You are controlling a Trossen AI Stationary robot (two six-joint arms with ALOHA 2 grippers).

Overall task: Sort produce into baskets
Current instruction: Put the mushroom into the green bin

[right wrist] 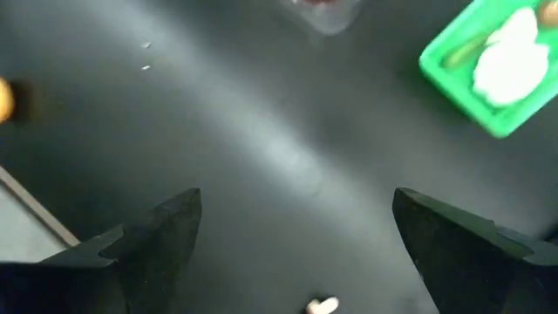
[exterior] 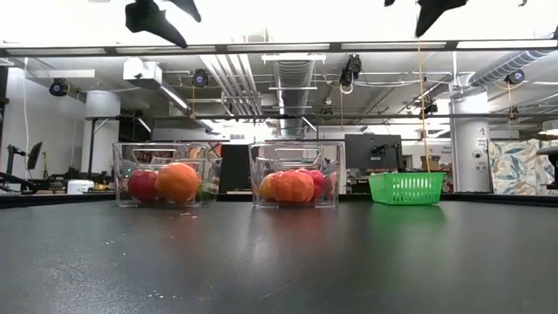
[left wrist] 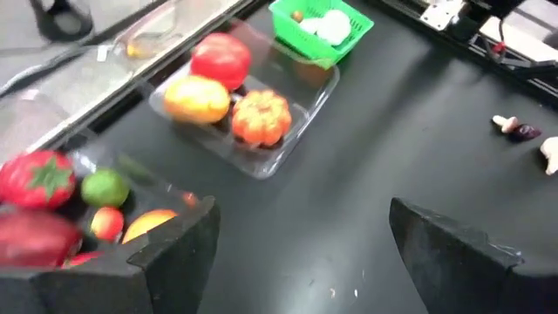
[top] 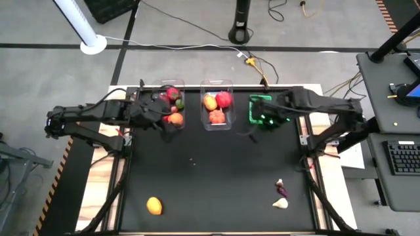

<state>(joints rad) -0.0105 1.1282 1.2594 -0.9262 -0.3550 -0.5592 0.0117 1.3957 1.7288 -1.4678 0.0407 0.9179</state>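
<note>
Green basket (top: 260, 109) sits half hidden beneath the right pincer (top: 266, 122).

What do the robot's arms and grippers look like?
Both arms are dark, nearly black, built from jointed tube-like segments. The left gripper and the right gripper each have two chunky, dark, wedge-shaped fingers with flat inner faces. Small green lights glow beside the right arm's wrist in the high view.

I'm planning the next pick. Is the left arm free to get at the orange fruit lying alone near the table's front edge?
Probably yes. The orange fruit lies alone on bare table, nothing beside it, and the left gripper is open and empty by the left tub.
</note>
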